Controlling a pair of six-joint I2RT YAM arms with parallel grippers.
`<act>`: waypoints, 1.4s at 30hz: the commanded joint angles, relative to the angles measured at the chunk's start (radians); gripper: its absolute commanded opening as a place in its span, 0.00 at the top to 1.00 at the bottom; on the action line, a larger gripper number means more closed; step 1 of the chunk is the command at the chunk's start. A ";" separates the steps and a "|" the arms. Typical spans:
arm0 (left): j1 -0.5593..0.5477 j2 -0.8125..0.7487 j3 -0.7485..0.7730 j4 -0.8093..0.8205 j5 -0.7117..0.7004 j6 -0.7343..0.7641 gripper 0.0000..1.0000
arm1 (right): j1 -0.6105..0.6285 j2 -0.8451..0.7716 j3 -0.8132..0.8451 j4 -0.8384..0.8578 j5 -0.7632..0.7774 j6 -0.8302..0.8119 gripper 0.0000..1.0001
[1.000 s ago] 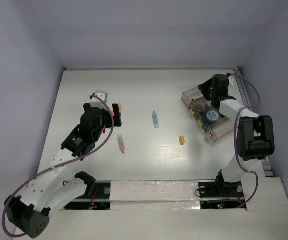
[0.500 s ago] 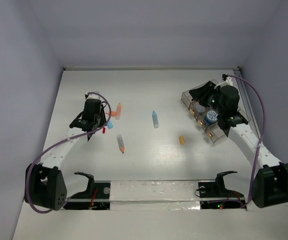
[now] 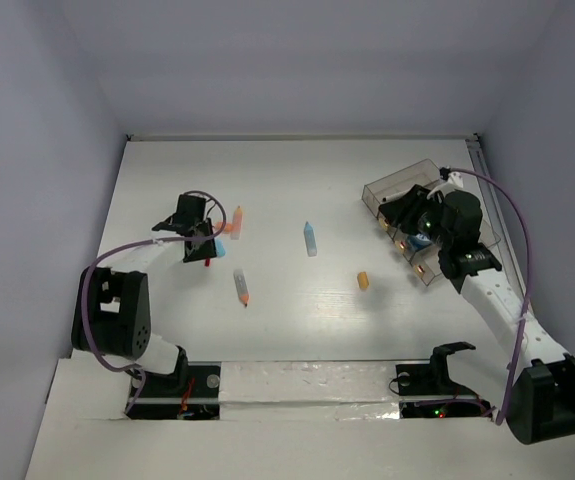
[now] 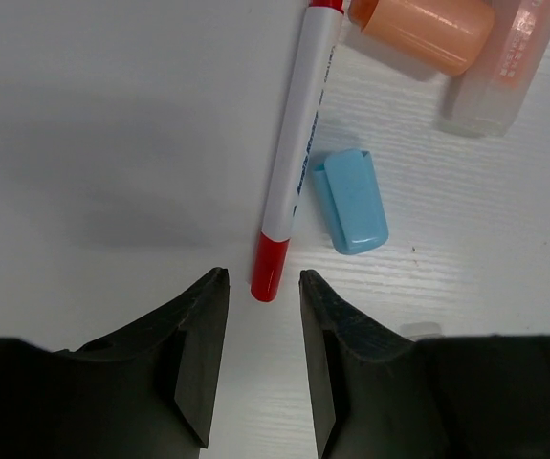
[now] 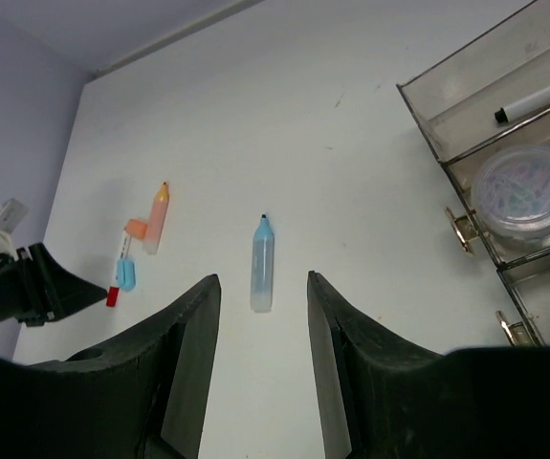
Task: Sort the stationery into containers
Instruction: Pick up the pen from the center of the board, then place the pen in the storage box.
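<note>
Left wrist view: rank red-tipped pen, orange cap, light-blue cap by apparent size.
1. red-tipped pen, longest by far.
2. orange cap, thicker than the blue one, though cropped at the top edge.
3. light-blue cap, smallest.

- The gripper (image 4: pixel 260 287) fills the bottom of the view, its two black fingers (image 4: pixel 193 354) a narrow gap apart and closed on nothing.
- A white marker (image 4: pixel 298 143) with red ends lies on the white tabletop (image 4: pixel 112 115); its near red end sits at the mouth of the gap, clear of both fingers.
- A light-blue cap (image 4: pixel 351 201) lies just beside the marker.
- An orange stick (image 4: pixel 423 33) and a pale translucent piece (image 4: pixel 499 76) lie beyond.
</note>
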 commanded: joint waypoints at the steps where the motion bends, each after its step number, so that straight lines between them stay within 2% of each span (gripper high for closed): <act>1: 0.005 0.027 0.052 -0.002 0.019 0.006 0.67 | 0.005 -0.029 -0.011 0.030 -0.059 -0.025 0.53; 12: 0.023 0.141 0.083 0.001 0.038 0.019 0.73 | 0.005 -0.047 -0.021 0.047 -0.105 -0.010 0.52; 15: 0.034 0.152 0.084 0.001 0.045 0.022 0.88 | 0.005 -0.047 -0.024 0.053 -0.106 -0.010 0.52; 16: 0.034 0.152 0.087 -0.002 0.044 0.022 1.00 | 0.005 -0.044 -0.024 0.053 -0.114 -0.008 0.52; 20: 0.034 0.103 0.086 -0.010 0.001 0.019 1.00 | 0.005 -0.024 -0.020 0.064 -0.155 -0.008 0.52; 23: 0.034 0.016 0.084 -0.019 -0.071 0.011 1.00 | 0.005 -0.003 -0.014 0.088 -0.233 -0.016 0.40; 24: 0.034 -0.046 0.084 -0.019 -0.082 0.008 1.00 | 0.005 0.005 -0.014 0.096 -0.255 -0.016 0.27; 27: 0.034 -0.190 0.077 0.007 -0.082 0.000 1.00 | 0.025 0.034 0.002 0.108 -0.315 -0.013 0.12; 30: 0.017 -0.305 0.067 0.047 0.068 0.039 1.00 | 0.058 0.060 0.020 0.116 -0.321 0.003 0.06; 31: 0.005 -0.322 0.066 0.053 0.178 0.040 1.00 | 0.069 0.066 0.025 0.120 -0.321 0.007 0.06; 35: -0.023 -0.390 0.046 0.120 0.398 0.020 1.00 | 0.175 0.104 0.057 0.177 -0.301 0.050 0.05; 37: -0.034 -0.420 0.025 0.151 0.516 0.002 1.00 | 0.268 0.144 0.083 0.206 -0.281 0.070 0.05; 40: -0.046 -0.453 -0.005 0.214 0.638 -0.026 1.00 | 0.347 0.207 0.114 0.292 -0.266 0.124 0.04; 42: -0.080 -0.469 -0.012 0.237 0.673 -0.032 1.00 | 0.367 0.238 0.120 0.370 -0.255 0.177 0.04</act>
